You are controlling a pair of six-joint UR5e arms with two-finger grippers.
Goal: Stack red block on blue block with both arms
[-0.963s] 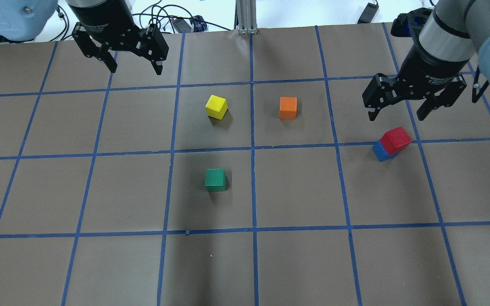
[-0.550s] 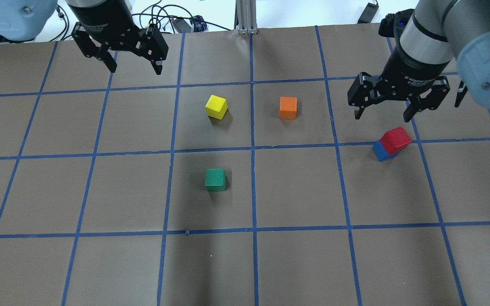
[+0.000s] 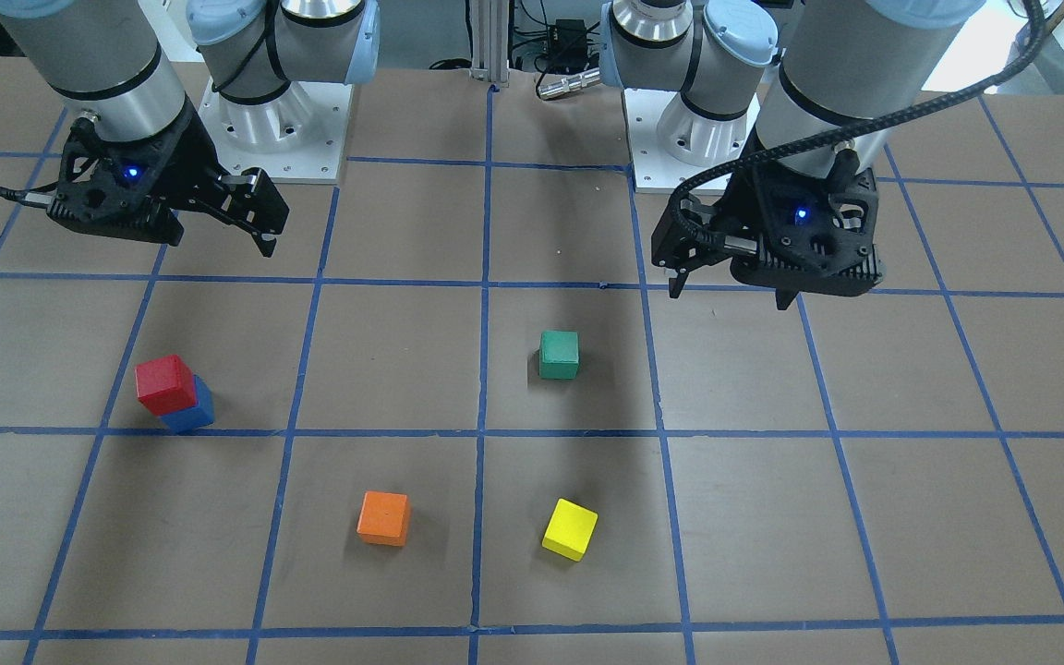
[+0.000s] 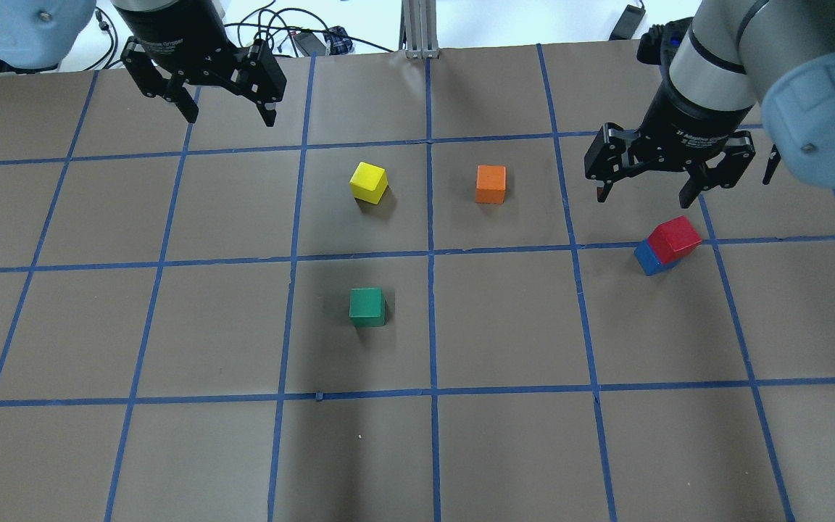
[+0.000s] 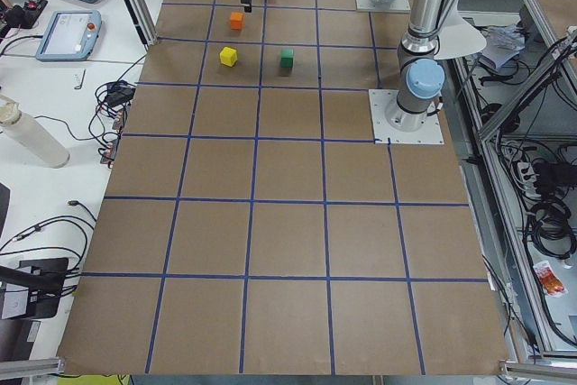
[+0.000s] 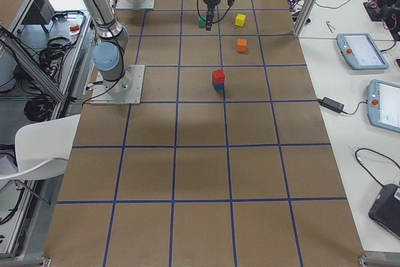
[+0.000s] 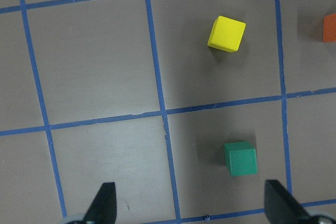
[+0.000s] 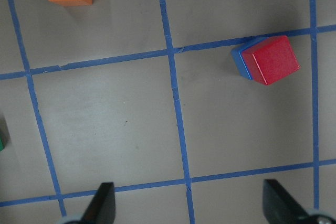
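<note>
**Red cube sits on blue; both grippers empty and clear**

Brown table (image 4: 504,326), gridded with blue tape. The right arm (image 3: 89,55) and left arm (image 3: 828,65) are both held above it, wrists pointing down.

Right gripper (image 4: 642,197): jaws spread wide, nothing between them. It hangs off to one side of the stack and is not touching it; in the right wrist view the stack lies up and to the right, outside the span of the fingertips.

Left gripper (image 4: 230,117): also spread and empty, well apart from the stack. Its wrist view looks down on the green and yellow cubes.

The red block (image 4: 675,238) rests on top of the blue block (image 4: 647,259), slightly offset, so a strip of blue shows along two edges. The stack stands upright beside a tape line, on the right arm's side of the table.

The green cube (image 4: 367,304), orange cube (image 4: 491,183) and yellow cube (image 4: 368,181) each stand alone near mid-table, apart from one another and from the stack; the yellow one is turned askew to the grid.
</note>
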